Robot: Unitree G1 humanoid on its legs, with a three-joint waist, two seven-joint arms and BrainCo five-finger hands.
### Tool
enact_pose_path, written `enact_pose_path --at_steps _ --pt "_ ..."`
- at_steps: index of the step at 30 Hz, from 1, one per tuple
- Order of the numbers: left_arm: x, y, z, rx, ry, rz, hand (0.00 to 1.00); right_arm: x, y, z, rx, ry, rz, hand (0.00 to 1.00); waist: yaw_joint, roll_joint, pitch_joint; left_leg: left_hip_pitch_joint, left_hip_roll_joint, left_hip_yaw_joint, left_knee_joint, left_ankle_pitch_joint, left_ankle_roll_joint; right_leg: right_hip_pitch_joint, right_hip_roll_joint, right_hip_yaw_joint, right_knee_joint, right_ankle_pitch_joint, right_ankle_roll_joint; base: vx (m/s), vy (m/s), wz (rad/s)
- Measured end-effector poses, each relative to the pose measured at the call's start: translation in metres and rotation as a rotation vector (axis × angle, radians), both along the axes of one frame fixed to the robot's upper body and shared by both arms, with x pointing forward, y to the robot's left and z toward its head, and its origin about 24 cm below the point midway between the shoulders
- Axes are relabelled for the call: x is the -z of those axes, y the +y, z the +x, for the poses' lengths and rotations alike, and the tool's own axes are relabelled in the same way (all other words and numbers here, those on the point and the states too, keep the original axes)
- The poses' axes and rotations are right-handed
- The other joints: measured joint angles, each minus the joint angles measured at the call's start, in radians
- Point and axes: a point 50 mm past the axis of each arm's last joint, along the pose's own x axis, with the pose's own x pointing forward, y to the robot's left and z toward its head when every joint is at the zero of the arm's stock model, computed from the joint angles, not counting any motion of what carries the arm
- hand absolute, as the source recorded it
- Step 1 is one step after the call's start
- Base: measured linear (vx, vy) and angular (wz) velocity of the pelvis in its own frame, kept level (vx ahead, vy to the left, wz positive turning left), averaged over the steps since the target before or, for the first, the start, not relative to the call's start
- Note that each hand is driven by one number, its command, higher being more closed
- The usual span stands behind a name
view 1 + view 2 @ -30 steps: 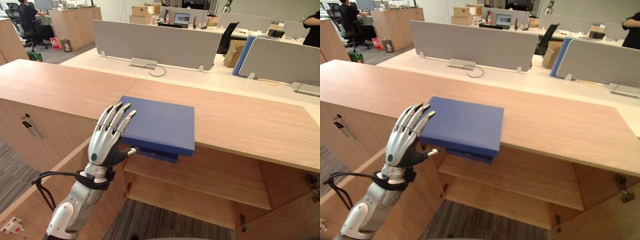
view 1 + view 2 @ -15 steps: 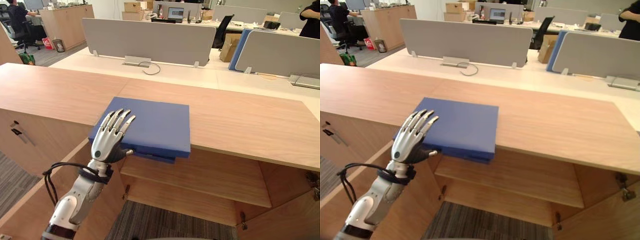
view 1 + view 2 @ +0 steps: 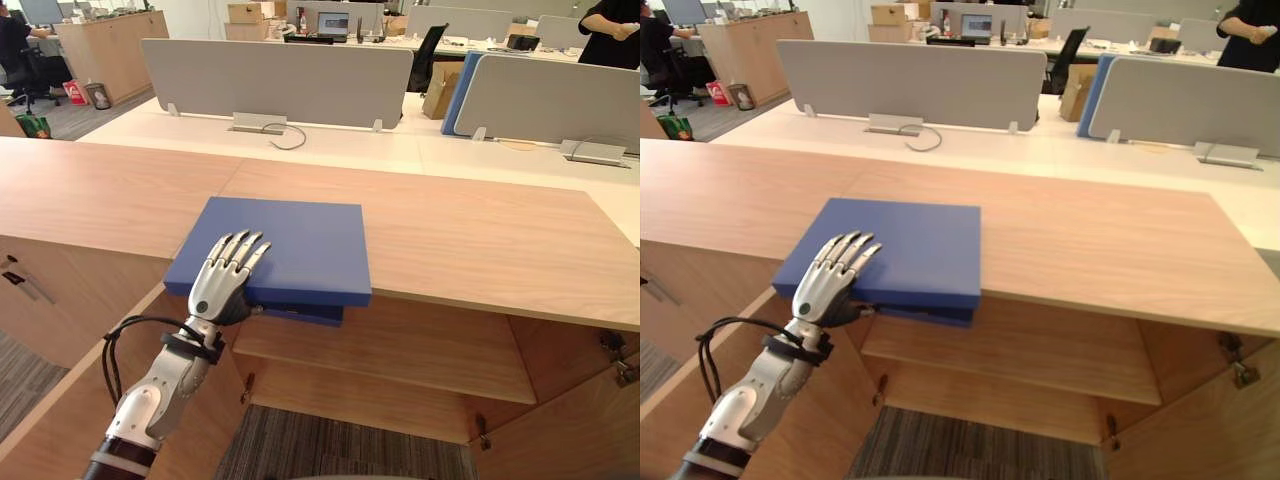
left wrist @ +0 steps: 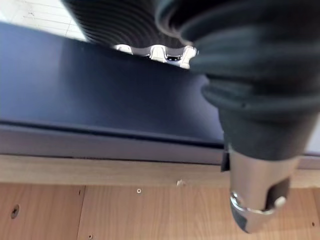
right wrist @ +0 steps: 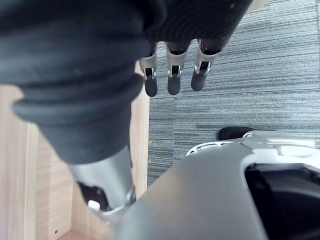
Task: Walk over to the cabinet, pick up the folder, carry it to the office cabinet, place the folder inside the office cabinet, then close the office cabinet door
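Left eye view gives me the blue folder (image 3: 290, 245) lying flat on the wooden cabinet top (image 3: 480, 240), with its near edge pushed out just past the top's front edge and hanging over the open compartment below. My left hand (image 3: 222, 285) is on the folder's near left corner: the fingers (image 4: 155, 51) lie straight and flat on the cover, while the thumb (image 4: 255, 200) hangs apart below the overhanging edge, in front of the wood. I cannot see it pressing up against the folder, so I read this hand as spread flat and not clamped on anything. To the right of the folder the top runs bare and wide to its far end, and behind it there is open board up to the pale desks with their grey partition screens (image 3: 275, 80). Under the top, the compartment shows a wooden shelf (image 3: 400, 345) running across it, with grey carpet at its foot. The left door (image 3: 60, 400) stands swung out toward me beside my left arm, its upper edge running close under the wrist, and part of another open door (image 3: 580, 430) shows at the lower right. My right hand (image 5: 172, 70) shows in the right wrist view hanging over the carpet (image 5: 250, 90) beside a wooden panel, fingers loose and nearly straight, holding nothing. A person (image 3: 610, 20) stands far back at the right.
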Motion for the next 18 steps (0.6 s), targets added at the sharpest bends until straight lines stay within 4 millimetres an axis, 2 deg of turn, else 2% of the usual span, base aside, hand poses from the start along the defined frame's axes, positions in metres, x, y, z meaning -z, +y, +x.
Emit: enact_pose_path --at_steps 1,18 --pt "-0.001 0.0 0.001 0.001 -0.002 0.0 1.0 0.0 0.0 0.0 0.001 0.0 0.0 0.0 -0.001 0.0 0.001 0.001 -0.001 0.004 0.0 -0.001 0.0 0.0 -0.001 0.0 0.0 -0.001 0.001 0.0 0.009 -0.04" --pt "-0.006 0.001 0.015 -0.033 -0.051 0.027 1.0 0.0 0.0 0.002 0.0 -0.006 0.0 0.0 -0.009 -0.002 0.007 0.006 -0.002 0.011 0.0 -0.005 0.0 0.002 -0.003 0.001 0.001 -0.003 0.001 -0.01 0.004 0.0"
